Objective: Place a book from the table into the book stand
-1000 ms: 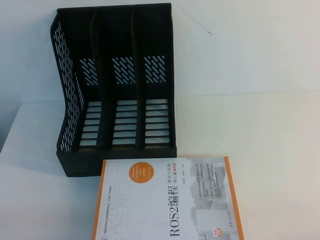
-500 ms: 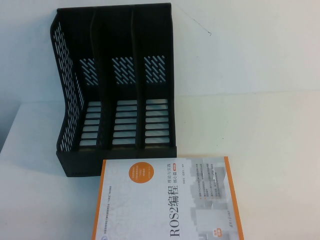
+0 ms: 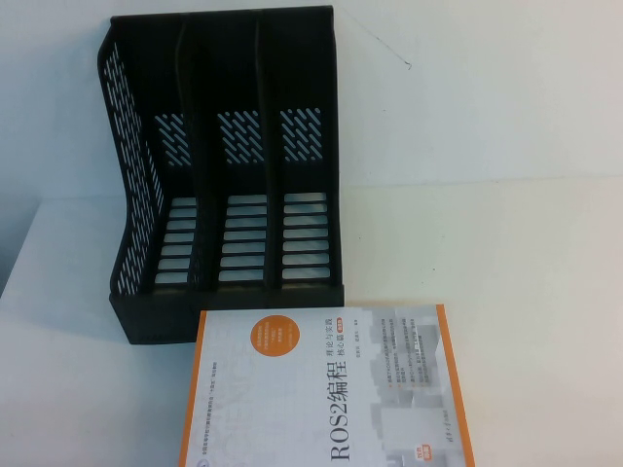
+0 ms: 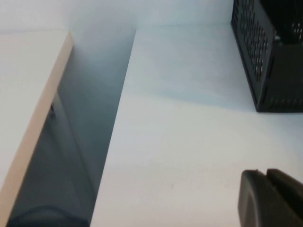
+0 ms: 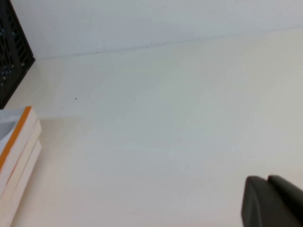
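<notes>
A white book with orange edges (image 3: 321, 389) lies flat on the table at the near edge, just in front of the black book stand (image 3: 229, 185). The stand has three upright slots, all empty. In the right wrist view the book's corner (image 5: 16, 146) and a bit of the stand (image 5: 14, 52) show. In the left wrist view the stand's perforated side (image 4: 265, 56) shows. My left gripper (image 4: 267, 176) is shut and empty over bare table, left of the stand. My right gripper (image 5: 267, 182) is shut and empty over bare table, right of the book. Neither arm shows in the high view.
The white table (image 3: 487, 263) has free room right of the stand and book. In the left wrist view the table's left edge (image 4: 116, 127) drops into a gap beside a second tabletop (image 4: 28, 94).
</notes>
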Controlling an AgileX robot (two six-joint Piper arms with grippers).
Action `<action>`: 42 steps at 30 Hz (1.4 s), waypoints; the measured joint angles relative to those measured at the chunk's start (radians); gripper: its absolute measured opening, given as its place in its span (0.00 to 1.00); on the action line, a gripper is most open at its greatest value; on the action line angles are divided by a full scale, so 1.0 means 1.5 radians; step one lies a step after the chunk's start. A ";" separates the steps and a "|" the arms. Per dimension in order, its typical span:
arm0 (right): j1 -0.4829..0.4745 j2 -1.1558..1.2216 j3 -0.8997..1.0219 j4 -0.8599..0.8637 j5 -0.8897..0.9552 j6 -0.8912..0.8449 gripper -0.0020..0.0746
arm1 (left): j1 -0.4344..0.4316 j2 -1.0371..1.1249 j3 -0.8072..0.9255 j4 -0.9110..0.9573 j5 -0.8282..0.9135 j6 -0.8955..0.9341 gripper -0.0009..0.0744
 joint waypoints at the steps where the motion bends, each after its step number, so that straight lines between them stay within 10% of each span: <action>1: 0.000 0.000 0.000 0.000 0.000 0.000 0.03 | 0.000 0.007 0.000 0.003 -0.020 0.002 0.01; 12: 0.000 0.000 0.001 -0.009 -0.039 0.000 0.03 | 0.000 0.016 0.000 -0.004 -0.415 0.004 0.01; 22: 0.000 0.000 0.001 -0.012 -0.362 0.017 0.03 | 0.000 0.016 0.000 -0.004 -0.609 -0.015 0.01; 33: 0.000 0.000 0.001 0.002 -0.455 0.017 0.03 | 0.000 0.016 -0.008 -0.022 -0.575 -0.025 0.01; 42: 0.000 0.001 -0.146 0.021 -0.187 -0.006 0.03 | 0.000 0.033 -0.226 -0.028 -0.128 0.003 0.01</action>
